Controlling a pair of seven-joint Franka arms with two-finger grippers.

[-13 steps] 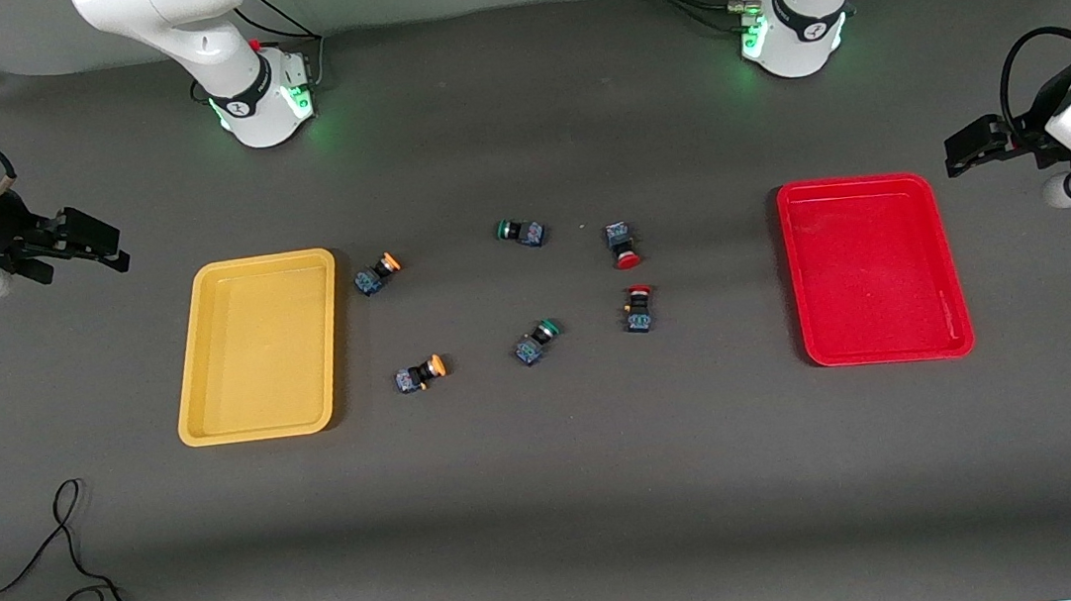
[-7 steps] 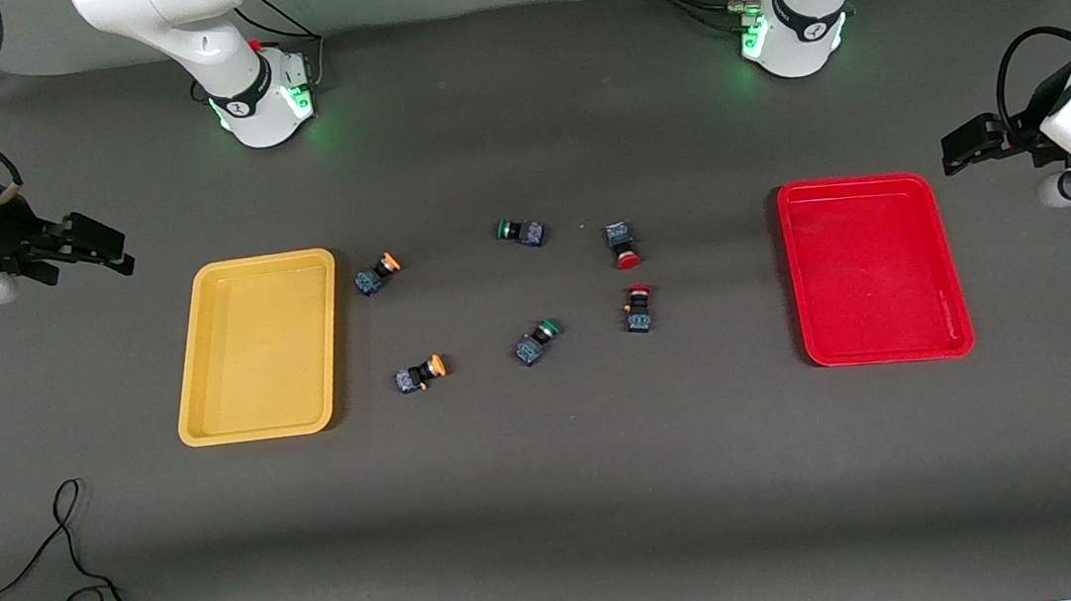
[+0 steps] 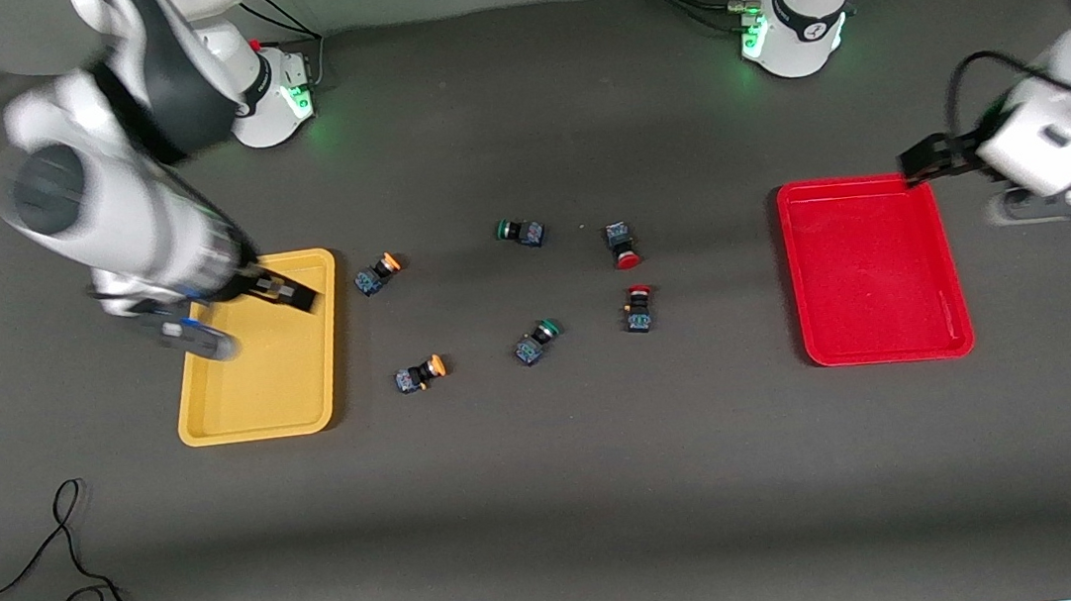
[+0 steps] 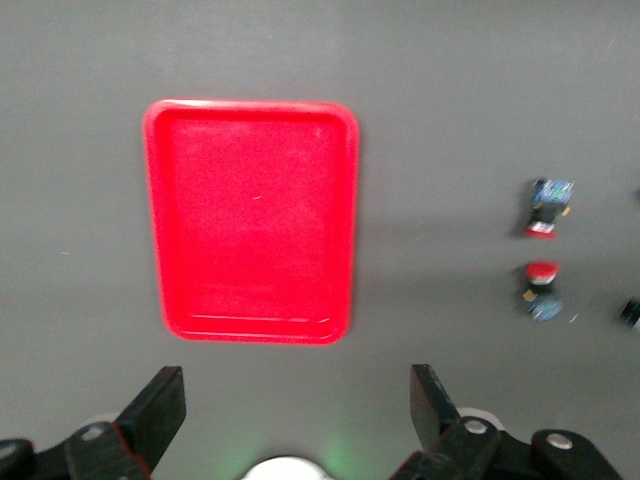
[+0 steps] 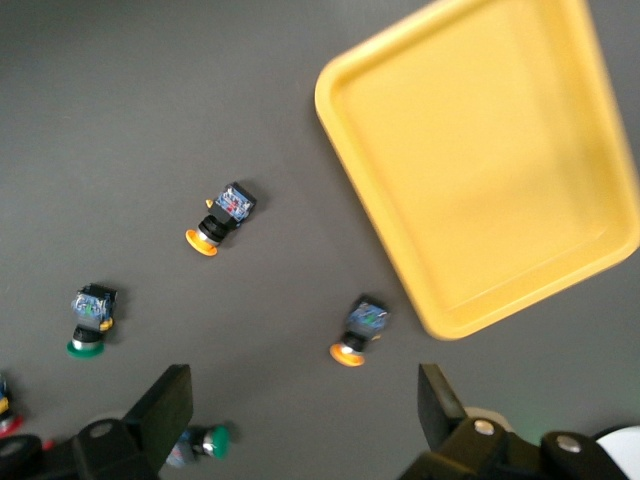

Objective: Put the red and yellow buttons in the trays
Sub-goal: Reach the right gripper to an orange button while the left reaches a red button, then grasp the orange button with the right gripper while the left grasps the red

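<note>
**Both arms are moving in; no button is picked yet**

The right gripper (image 3: pixel 281 292) is hanging over the yellow tray (image 3: pixel 207 395), and the left gripper (image 3: pixel 924 162) is hanging over the corner of the red tray (image 3: pixel 957 336) at about 1 o'clock. In both wrist views the fingers are standing wide apart and are holding nothing.

I judge that the approach step is in hand. All buttons are lying on the dark matte table (image 3: pixel 558 517), between the two trays. The two yellow buttons (image 3: pixel 377 273) (image 3: pixel 421 373) are lying near the yellow tray, at about 3 o'clock from it. The two red buttons (image 3: pixel 622 245) (image 3: pixel 638 309) are lying nearer the red tray. The two green buttons (image 3: pixel 519 231) (image 3: pixel 537 340) are lying between these pairs.

The next move is probably asking each gripper to go over one small button and come down exactly, because the blocky dark bodies with round caps are tiny and lying on their sides. The trays are smooth plastic, shallow, with rounded corners.
</note>
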